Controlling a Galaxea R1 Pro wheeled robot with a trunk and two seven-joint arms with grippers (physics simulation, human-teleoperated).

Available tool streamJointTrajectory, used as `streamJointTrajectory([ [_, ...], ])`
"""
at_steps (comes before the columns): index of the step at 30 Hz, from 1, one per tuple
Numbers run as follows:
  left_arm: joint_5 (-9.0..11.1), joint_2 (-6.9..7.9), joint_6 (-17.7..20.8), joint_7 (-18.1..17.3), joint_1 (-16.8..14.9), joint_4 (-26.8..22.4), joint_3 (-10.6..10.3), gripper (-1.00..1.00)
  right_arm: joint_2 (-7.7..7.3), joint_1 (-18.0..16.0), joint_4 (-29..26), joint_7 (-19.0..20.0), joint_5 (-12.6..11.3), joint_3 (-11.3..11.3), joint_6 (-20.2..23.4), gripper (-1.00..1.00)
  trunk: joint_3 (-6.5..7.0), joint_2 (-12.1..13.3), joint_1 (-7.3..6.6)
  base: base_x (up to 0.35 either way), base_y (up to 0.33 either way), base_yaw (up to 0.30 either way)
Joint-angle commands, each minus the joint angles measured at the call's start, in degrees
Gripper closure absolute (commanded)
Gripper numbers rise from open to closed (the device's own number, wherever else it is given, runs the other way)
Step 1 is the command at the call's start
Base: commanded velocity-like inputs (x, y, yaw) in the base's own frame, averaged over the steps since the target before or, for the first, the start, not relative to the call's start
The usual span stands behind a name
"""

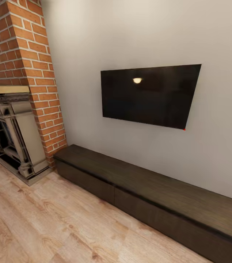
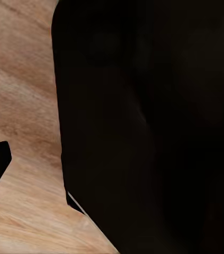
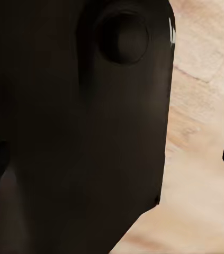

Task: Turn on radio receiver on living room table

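Meanwhile, a wall of the living room is being faced in the head view, and the task is judged to be at its travelling stage: the radio receiver and the glossy grey table are not being shown by any camera here, so their whereabouts cannot be told, and finding, approaching and switching on are all being left to do. A flat black television point(image 1: 150, 95), matt apart from one small lamp reflection, is being seen mounted on the pale plaster wall point(image 1: 218, 153) at about one o'clock from the picture's centre. Beneath it, a long, low bench point(image 1: 156, 193) of dark wood grain is being stretched from centre toward four o'clock. At nine o'clock, a red brick chimney column point(image 1: 31, 69) is being flanked by an ornate, grey-metal fireplace surround point(image 1: 13, 135). Light wood floorboards point(image 1: 39, 226), with visible grain, are being spread across seven o'clock. In both wrist views, smooth black robot body panels point(image 2: 154, 127) are being pressed close to the lens over the same floor; whether the fingers of either gripper are open or closed cannot be told.
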Motion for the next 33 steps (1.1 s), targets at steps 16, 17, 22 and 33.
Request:
streamJointTrajectory([
  [16, 0.4, -5.15, -1.9, -0.5, 1.9, -1.2, -0.2, -1.0, 2.93, -3.7, -1.0, -0.4, 0.1, 0.1, -1.9, -1.0, 0.0, 0.0, 0.01, 0.0, 0.0, 0.0],
  [17, 0.4, -5.47, -2.2, -0.6, 1.9, -1.5, -0.2, -1.0, 2.61, -3.7, -1.3, -0.4, 0.1, 0.1, -2.3, -1.0, 0.0, 0.0, 0.01, 0.0, 0.0, 0.0],
  [22, 0.3, -5.34, -3.2, 0.0, 1.9, -3.2, -0.1, -1.0, 1.01, -4.2, -3.0, -0.4, 0.6, 0.1, -3.2, -1.0, 0.0, 0.0, 0.01, 0.0, 0.0, 0.0],
  [33, 0.2, -3.58, 5.2, 5.2, 1.7, -31.4, 1.4, -1.0, 0.39, -10.6, -25.2, -0.4, 9.0, -0.1, 5.7, -1.0, 0.0, 0.0, 0.01, 0.0, 0.0, 0.0],
])
